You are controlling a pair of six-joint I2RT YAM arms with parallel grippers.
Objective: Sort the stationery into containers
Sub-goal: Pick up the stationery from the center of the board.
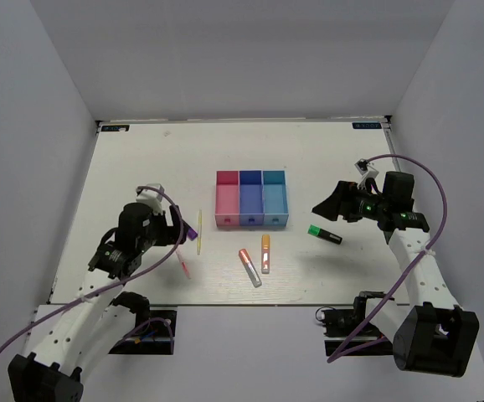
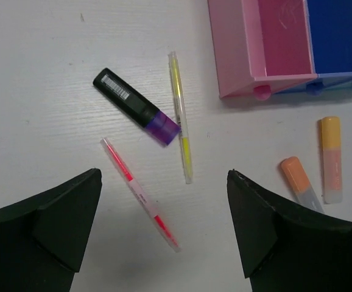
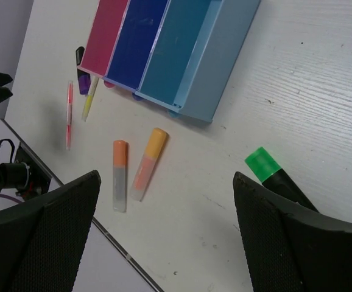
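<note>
Either side of the bins (image 1: 252,219), left tool (image 2: 164,182) and right tool (image 3: 167,179) gape wide.

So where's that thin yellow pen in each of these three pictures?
Top view: the yellow pen lies left of centre, just left of the pink bin.
Left wrist view: the pen is mid-picture, running top to bottom, left of the bin.
Right wrist view: the pen is upper left, below the bin.
Shared landmark: the pink bin.
</note>
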